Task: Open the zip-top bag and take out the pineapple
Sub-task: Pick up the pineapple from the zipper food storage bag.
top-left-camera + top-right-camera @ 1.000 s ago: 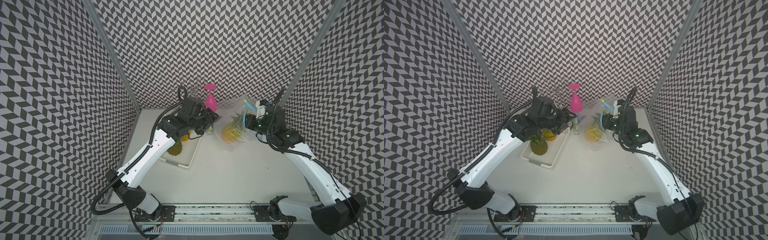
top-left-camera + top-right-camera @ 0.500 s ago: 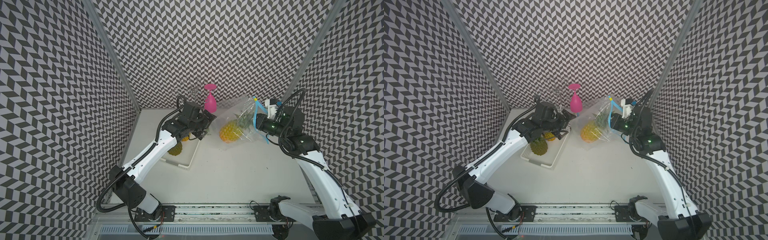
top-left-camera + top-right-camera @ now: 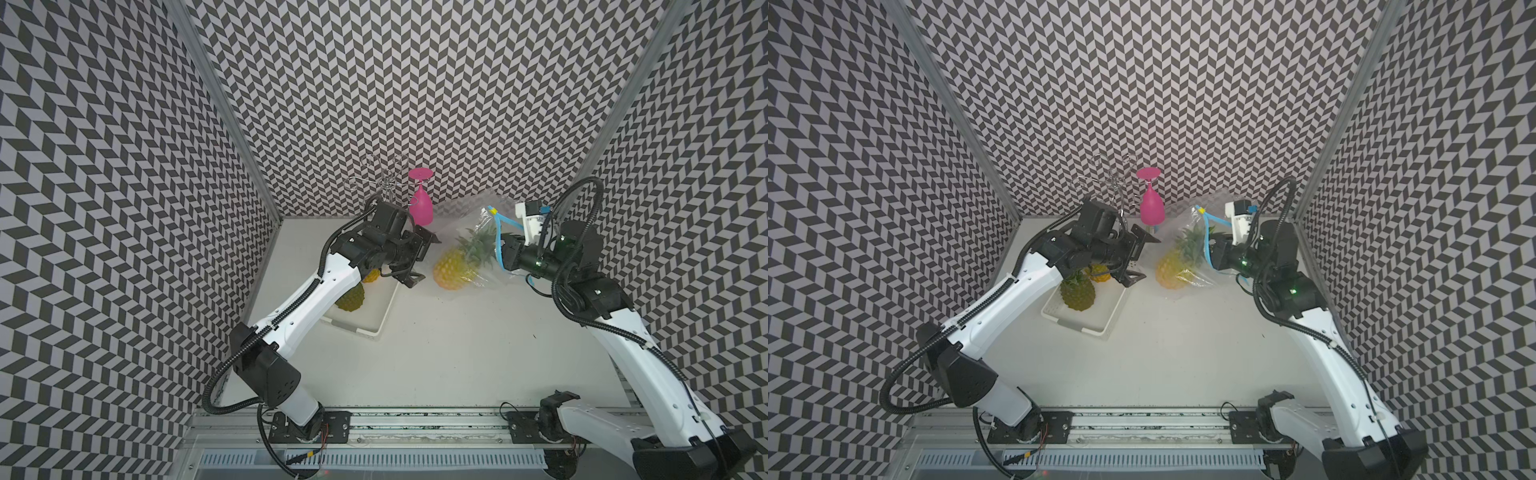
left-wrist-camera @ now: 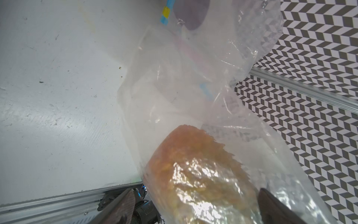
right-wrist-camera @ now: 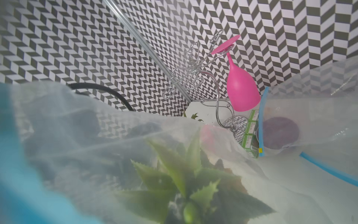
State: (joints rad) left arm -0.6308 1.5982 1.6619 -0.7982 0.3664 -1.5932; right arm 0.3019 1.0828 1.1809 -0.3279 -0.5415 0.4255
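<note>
The clear zip-top bag (image 3: 461, 214) (image 3: 1183, 216) lies tilted at the back of the table with its blue zip edge (image 3: 496, 232) up. My right gripper (image 3: 505, 253) (image 3: 1214, 253) is shut on the bag at that zip edge. The yellow pineapple (image 3: 451, 270) (image 3: 1173, 270) is inside the bag, and its green crown (image 5: 184, 174) points toward the right gripper. My left gripper (image 3: 426, 262) (image 3: 1146, 258) stands wide open at the bag's closed end. In the left wrist view the bagged pineapple (image 4: 197, 174) sits between the fingers (image 4: 124, 201). Plastic hides the right fingers in the right wrist view.
A white tray (image 3: 374, 320) (image 3: 1100, 322) holding two other pineapples sits under my left arm. Behind the bag, a pink glass (image 3: 420, 205) (image 5: 242, 87) hangs upside down on a wire rack (image 3: 384, 185). Small green boxes (image 5: 249, 135) stand by the rack's foot. Patterned walls close in three sides.
My left gripper has opened wide and come down to the bag's pineapple end. The right arm has pulled the zip edge up and to the right, tilting the bag.
</note>
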